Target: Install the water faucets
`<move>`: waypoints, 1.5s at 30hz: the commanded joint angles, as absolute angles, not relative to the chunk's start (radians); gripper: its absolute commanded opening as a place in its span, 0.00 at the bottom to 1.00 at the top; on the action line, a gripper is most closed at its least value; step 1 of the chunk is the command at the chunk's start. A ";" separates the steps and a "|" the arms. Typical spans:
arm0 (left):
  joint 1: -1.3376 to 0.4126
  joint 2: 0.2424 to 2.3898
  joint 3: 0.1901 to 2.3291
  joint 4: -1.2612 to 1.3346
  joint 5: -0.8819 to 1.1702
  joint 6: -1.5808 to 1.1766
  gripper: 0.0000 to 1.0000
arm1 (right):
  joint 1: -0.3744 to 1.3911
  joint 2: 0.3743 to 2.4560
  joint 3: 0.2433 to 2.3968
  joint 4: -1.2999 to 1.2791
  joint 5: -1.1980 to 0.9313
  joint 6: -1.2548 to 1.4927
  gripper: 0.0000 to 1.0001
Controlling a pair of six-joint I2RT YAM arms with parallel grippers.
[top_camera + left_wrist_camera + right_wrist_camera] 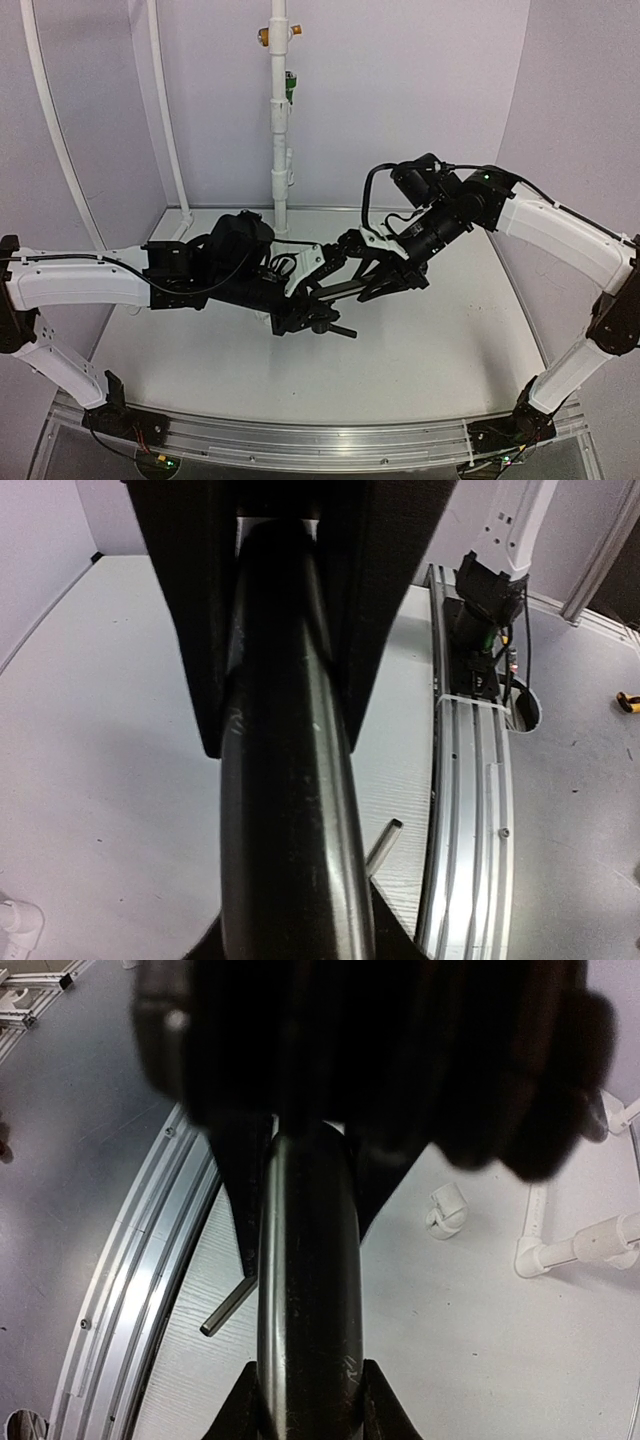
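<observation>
The water faucet (331, 326) is a black metal tap held above the middle of the table between both arms. In the left wrist view its dark round body (285, 780) runs straight down the frame, and a thin metal bar (384, 841) sticks out at the side. My left gripper (295, 912) is opening around that body, fingers at both sides. My right gripper (308, 1370) grips the same faucet (305, 1260) from the opposite end, its fingers tight against it. In the top view the left gripper (300, 300) and the right gripper (366, 274) nearly meet.
A tall white pipe (279, 120) stands at the back wall, carrying an orange fitting (264, 36) and a green one (290, 86). White tubes (58, 130) curve up at back left. Loose white pipe pieces (446, 1208) lie on the table. An aluminium rail (320, 442) runs along the front edge.
</observation>
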State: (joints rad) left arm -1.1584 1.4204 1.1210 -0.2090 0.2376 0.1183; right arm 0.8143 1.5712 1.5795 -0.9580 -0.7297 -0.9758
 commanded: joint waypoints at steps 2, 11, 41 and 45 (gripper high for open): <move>-1.160 1.344 1.132 -0.084 0.179 0.120 0.64 | 0.815 1.546 1.600 -0.939 -0.720 -0.915 0.00; -1.158 1.175 0.987 -0.020 0.140 0.098 0.90 | 0.751 1.530 1.674 -0.913 -0.816 -0.846 0.00; -1.116 1.214 0.987 0.057 0.300 0.009 0.68 | 0.733 1.525 1.746 -0.872 -1.048 -0.738 0.00; -1.115 1.231 0.999 0.059 0.305 0.009 0.58 | 0.733 1.525 1.744 -0.871 -1.056 -0.735 0.00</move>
State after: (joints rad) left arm -1.1198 1.2202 0.9367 0.0347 0.2717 0.0195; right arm 0.7315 1.5688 1.6909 -0.9304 -0.9803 -0.7494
